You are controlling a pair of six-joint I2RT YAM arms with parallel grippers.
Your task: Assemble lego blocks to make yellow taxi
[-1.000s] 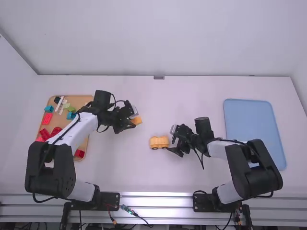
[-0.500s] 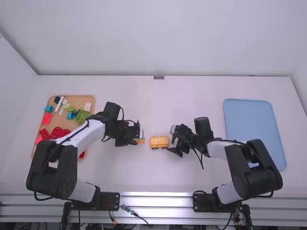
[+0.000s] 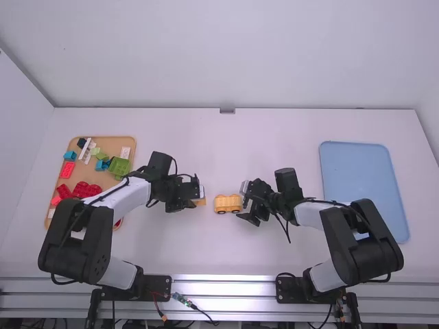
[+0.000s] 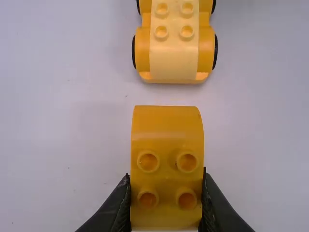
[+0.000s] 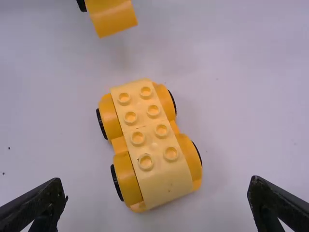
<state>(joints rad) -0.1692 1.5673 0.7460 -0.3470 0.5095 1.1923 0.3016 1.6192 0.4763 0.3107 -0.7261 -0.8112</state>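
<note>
Table (image 3: pixel 206 257): white, flat. Right gripper (image 5: pixel 158 187): spread wide, empty, by the wheeled base (image 5: pixel 147 130) at mid-table. Left gripper (image 4: pixel 166 178): closed on the yellow block (image 4: pixel 167 140), near the base. Judged light, stiff, slightly slippery; grip flat flanks.

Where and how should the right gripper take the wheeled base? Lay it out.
Probably best from above, jaws across the long sides of the wheeled base, at the narrow waist between its two pairs of wheels: it stands upright, studs up, and both long sides are clear.
</note>
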